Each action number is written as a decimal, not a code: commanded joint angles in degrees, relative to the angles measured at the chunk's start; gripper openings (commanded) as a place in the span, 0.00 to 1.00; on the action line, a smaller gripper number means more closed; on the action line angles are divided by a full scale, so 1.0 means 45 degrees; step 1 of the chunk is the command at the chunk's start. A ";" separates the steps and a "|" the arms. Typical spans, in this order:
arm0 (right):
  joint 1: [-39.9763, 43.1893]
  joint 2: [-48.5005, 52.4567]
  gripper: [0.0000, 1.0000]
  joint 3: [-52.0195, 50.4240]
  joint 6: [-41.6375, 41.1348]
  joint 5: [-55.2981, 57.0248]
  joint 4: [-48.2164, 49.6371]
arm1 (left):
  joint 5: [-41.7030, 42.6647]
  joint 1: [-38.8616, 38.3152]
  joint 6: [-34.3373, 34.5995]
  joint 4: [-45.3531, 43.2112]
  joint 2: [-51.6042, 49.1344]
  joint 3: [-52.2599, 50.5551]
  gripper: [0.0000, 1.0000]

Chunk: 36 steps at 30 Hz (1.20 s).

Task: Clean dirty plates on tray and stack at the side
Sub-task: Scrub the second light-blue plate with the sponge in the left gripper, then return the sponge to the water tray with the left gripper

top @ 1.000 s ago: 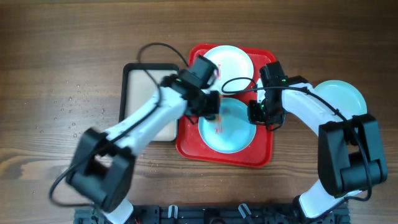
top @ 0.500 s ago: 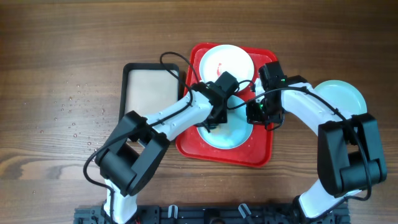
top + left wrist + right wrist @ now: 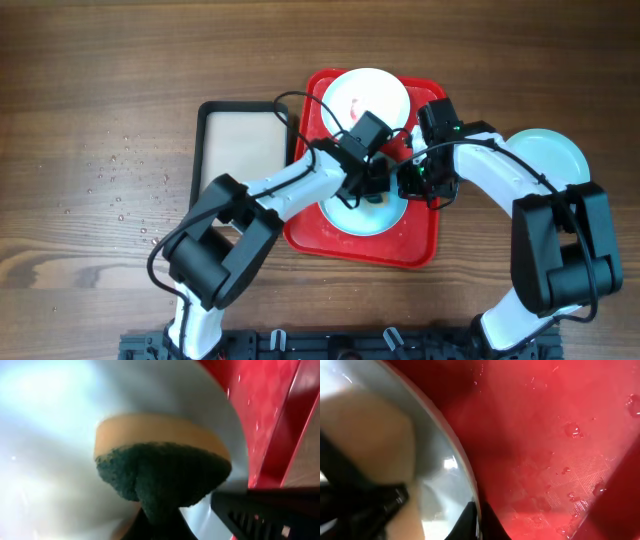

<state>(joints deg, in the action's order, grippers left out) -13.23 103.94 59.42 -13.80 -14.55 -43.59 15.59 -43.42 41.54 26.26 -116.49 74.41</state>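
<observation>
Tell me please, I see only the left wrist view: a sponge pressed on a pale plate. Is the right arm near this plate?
Observer: Yes. The right gripper is at the right rim of the turquoise plate on the red tray. In its wrist view, the fingers seem closed on that rim.
Operator: Are other plates on the tray?
Observer: One. A white plate sits at the far end, with a red smear in the middle.
Operator: And the third plate?
Observer: A second turquoise plate lies off the tray, on the table to the right.
</observation>
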 commanded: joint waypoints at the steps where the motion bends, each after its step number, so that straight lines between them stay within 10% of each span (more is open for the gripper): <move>1: -0.0049 0.0359 0.04 0.0019 0.0160 0.0651 -0.0044 | -0.1957 -0.0228 0.0214 0.1579 -0.0607 -0.0296 0.04; 8: -0.0049 0.0359 0.04 0.0019 0.0403 0.0651 -0.0175 | -0.7300 0.1389 0.0544 0.4828 -0.0602 -0.0267 0.04; 19: -0.0049 0.0359 0.04 0.0019 0.0398 0.0651 -0.0189 | 0.0461 0.0471 -0.0510 0.1530 -0.0661 -0.0296 0.04; 25: -0.0049 0.0359 0.04 0.0019 0.0398 0.0651 -0.0311 | -0.0146 -0.0913 -0.0457 0.0257 -0.1073 -0.0296 0.04; 36: -0.0049 0.0359 0.04 0.0019 0.0403 0.0651 -0.0345 | -0.4969 0.0729 0.1530 0.5673 -0.0340 -0.0170 0.04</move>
<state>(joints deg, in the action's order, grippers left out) -13.80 103.96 59.61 -12.36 -15.22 -45.19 5.69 -42.85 45.39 47.11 -115.90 77.38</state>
